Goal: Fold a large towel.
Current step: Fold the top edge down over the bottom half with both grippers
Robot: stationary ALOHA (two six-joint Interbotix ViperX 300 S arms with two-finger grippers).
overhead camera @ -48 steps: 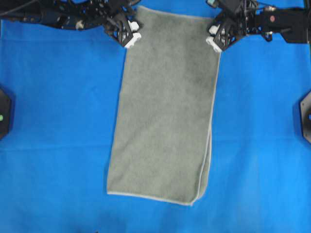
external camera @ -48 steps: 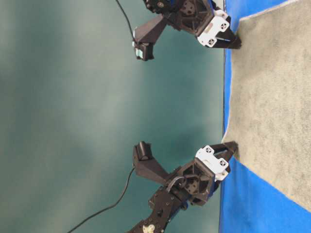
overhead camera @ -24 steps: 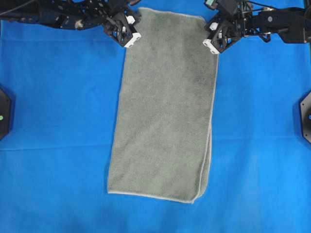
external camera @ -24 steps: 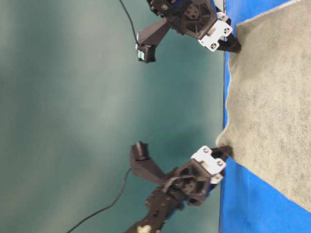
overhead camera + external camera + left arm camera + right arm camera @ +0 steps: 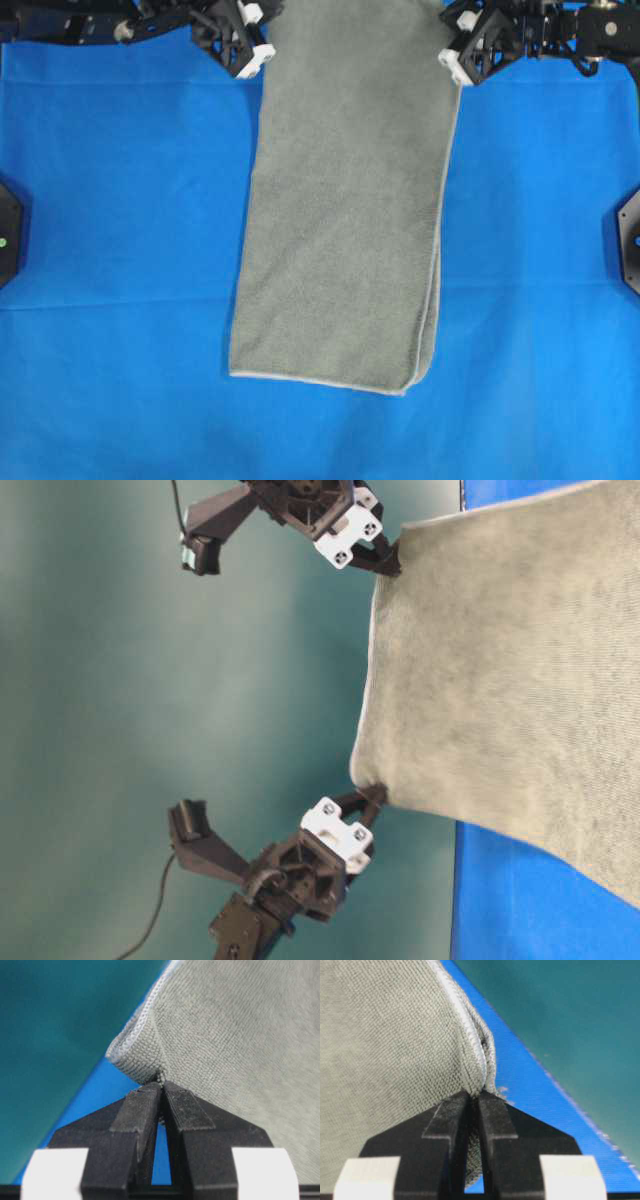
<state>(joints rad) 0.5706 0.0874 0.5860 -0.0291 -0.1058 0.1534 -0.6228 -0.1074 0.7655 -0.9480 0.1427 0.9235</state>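
Note:
The grey-green towel [image 5: 345, 200] lies lengthwise on the blue sheet, and its far end is raised off the sheet. My left gripper [image 5: 262, 50] is shut on the far left corner. In the left wrist view the fingertips [image 5: 162, 1084] pinch the hemmed corner of the towel [image 5: 235, 1035]. My right gripper [image 5: 455, 62] is shut on the far right corner, with the towel's [image 5: 385, 1050] edge bunched between the jaws [image 5: 475, 1094]. In the table-level view the towel [image 5: 500, 680] hangs stretched between both grippers, above the sheet.
The bright blue sheet [image 5: 120, 250] covers the whole table. Black fixtures stand at its left edge [image 5: 8, 230] and right edge [image 5: 630, 240]. The towel's near end [image 5: 320, 378] rests flat, with a doubled layer along its right side.
Both grippers closed on the towel's far corners and rose with them. The far end lifted off the sheet and the near edge slid a little farther away.

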